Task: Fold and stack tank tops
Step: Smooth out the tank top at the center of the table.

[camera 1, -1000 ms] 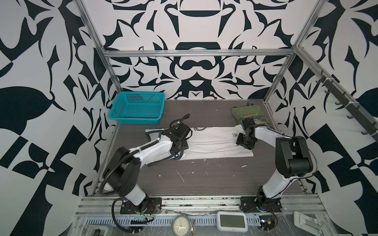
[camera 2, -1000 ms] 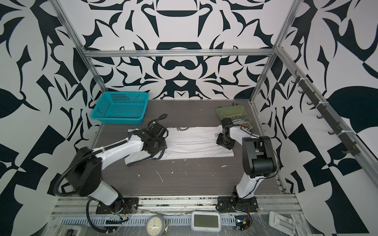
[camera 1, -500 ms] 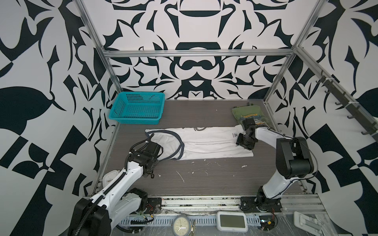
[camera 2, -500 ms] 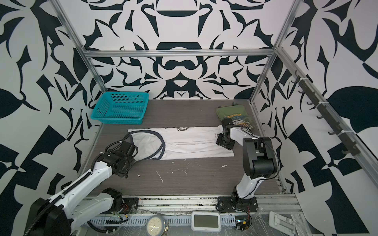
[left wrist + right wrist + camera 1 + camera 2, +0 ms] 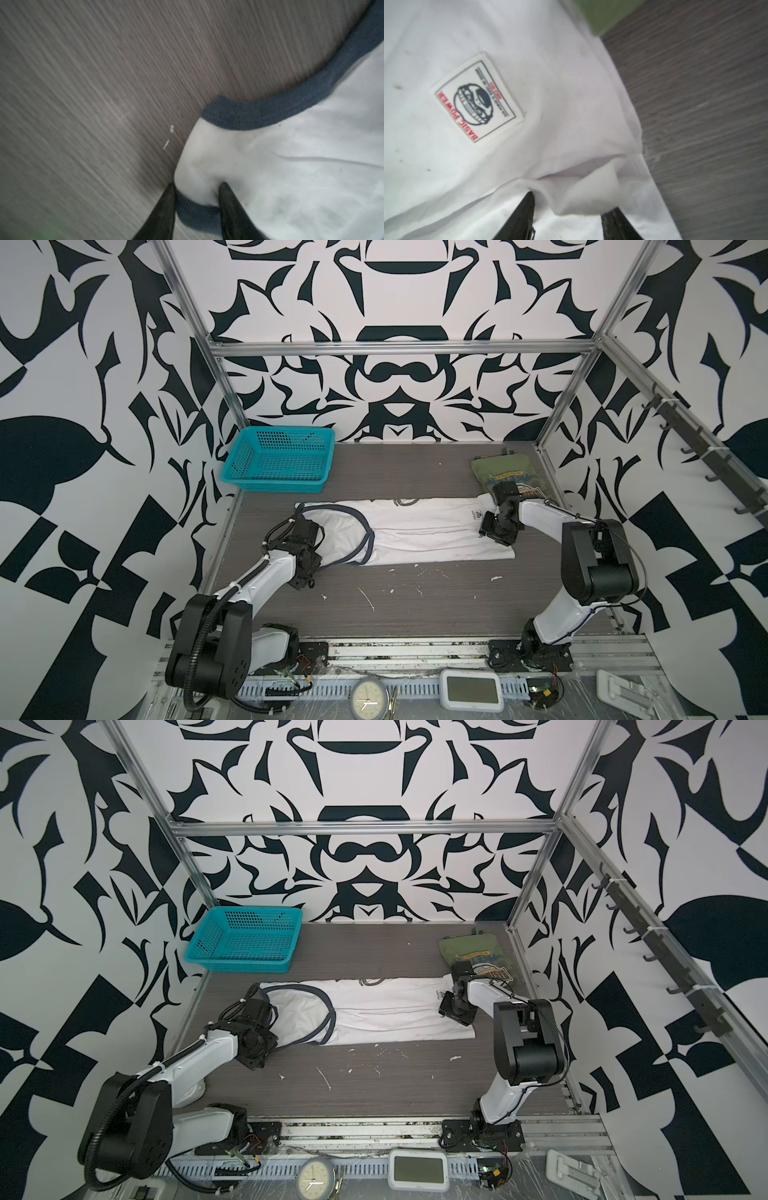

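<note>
The white tank top (image 5: 419,531) (image 5: 386,1011) with navy trim lies stretched out flat across the middle of the table, straps to the left. My left gripper (image 5: 319,561) (image 5: 197,187) is at its near left strap end, closing on a puckered bit of white cloth (image 5: 291,166) and trim. At the hem end my right gripper (image 5: 496,537) (image 5: 571,203) is half open around a raised fold of the same top (image 5: 529,41), near its sewn label (image 5: 477,97). The olive green tank top (image 5: 490,470) (image 5: 459,948) lies folded at the back right, touching the white hem.
A teal mesh basket (image 5: 278,485) (image 5: 245,965) stands at the back left. White crumbs dot the bare wooden table (image 5: 415,605) in front of the shirt. Metal frame posts and patterned walls close in the sides and back.
My left arm pulled back off the shirt toward the front left, then came forward again to the strap end, where its jaws narrowed on the cloth. The right arm has stayed put.
</note>
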Motion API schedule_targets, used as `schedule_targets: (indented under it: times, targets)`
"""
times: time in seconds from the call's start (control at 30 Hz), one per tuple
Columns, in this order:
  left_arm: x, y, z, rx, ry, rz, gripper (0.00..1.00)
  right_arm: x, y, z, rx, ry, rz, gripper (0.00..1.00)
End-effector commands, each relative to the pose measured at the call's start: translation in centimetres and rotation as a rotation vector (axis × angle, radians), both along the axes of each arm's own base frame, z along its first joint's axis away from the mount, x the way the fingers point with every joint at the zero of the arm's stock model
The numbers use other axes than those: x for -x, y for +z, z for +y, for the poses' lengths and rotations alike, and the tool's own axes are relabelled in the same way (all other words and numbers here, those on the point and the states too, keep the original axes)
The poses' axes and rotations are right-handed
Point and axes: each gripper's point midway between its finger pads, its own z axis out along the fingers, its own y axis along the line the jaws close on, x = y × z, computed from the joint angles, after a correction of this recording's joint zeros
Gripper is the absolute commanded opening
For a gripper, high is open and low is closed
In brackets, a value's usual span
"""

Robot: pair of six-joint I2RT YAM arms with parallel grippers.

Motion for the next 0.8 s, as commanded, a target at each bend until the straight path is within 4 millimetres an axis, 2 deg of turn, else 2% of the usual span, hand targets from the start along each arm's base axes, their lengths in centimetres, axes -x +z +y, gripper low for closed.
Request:
schedule_targets:
  times: [0.0, 0.23, 0.33, 0.4, 0.43, 0.77]
  targets:
    - [-0.3, 0.2, -0.1, 0.016, 0.006, -0.012, 0.30, 0.4, 0.4, 0.3, -0.015, 0.009, 0.002, 0.53]
    - [-2.0, 2.2, 0.7, -0.012, -0.007, -0.047, 0.10, 0.4, 0.5, 0.1, -0.002, 0.008, 0.004, 0.53]
    - [-3.0, 2.6, 0.7, 0.020, -0.012, -0.061, 0.05, 0.4, 0.4, 0.1, 0.002, 0.006, 0.007, 0.52]
    - [-3.8, 3.2, 0.7, 0.040, -0.017, -0.078, 0.04, 0.4, 0.2, 0.1, 0.002, 0.006, 0.011, 0.52]
    - [-3.9, 2.6, 0.7, 0.044, -0.016, -0.048, 0.04, 0.5, 0.1, 0.0, 0.003, 0.006, 0.014, 0.52]
    - [-6.2, 0.9, 1.6, 0.150, 0.003, -0.010, 0.05, 0.3, 0.2, -0.2, 0.017, 0.006, 0.016, 0.52]
